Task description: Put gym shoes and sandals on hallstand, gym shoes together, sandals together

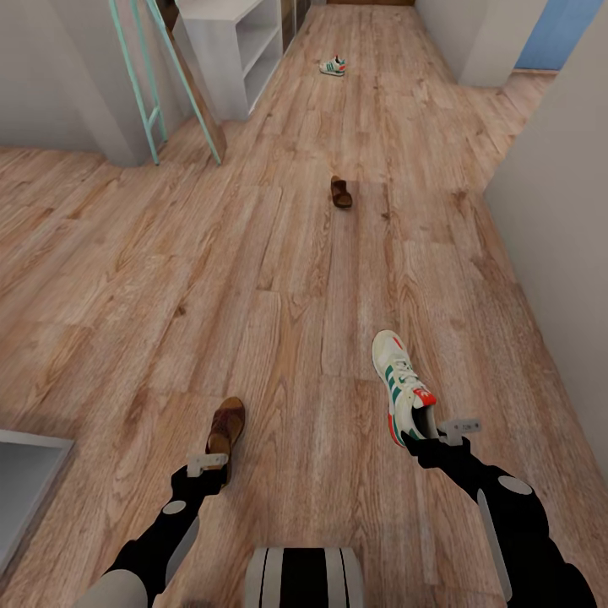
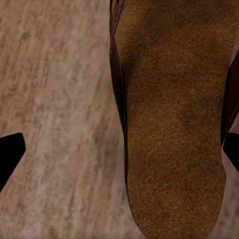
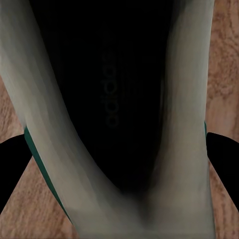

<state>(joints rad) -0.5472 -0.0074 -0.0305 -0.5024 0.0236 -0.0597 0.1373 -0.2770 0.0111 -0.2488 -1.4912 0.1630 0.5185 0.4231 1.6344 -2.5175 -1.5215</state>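
One gym shoe (image 1: pixel 402 382) is held near on the right, up off the corridor floor (image 1: pixel 279 295). My right gripper (image 1: pixel 426 441) is at its heel. In the right wrist view both fingers (image 3: pixel 17 164) press the shoe's (image 3: pixel 119 99) sides, so the right gripper (image 3: pixel 119 149) is shut on it. A brown sandal (image 1: pixel 226 425) lies near on the left, with my left gripper (image 1: pixel 213 473) open at its heel. In the left wrist view the left gripper (image 2: pixel 122 149) straddles the sandal (image 2: pixel 174 114), one finger (image 2: pixel 10 154) well apart from it. A second sandal (image 1: pixel 341 192) and a second gym shoe (image 1: pixel 333 66) lie farther down. I cannot pick out the hallstand for certain.
A white shelf unit (image 1: pixel 236 42) stands at the far left beside a teal ladder frame (image 1: pixel 152 84). A pale grey corner (image 1: pixel 25 481) juts in at the near left. A white wall (image 1: pixel 557 211) lines the right side. The corridor opens to the left.
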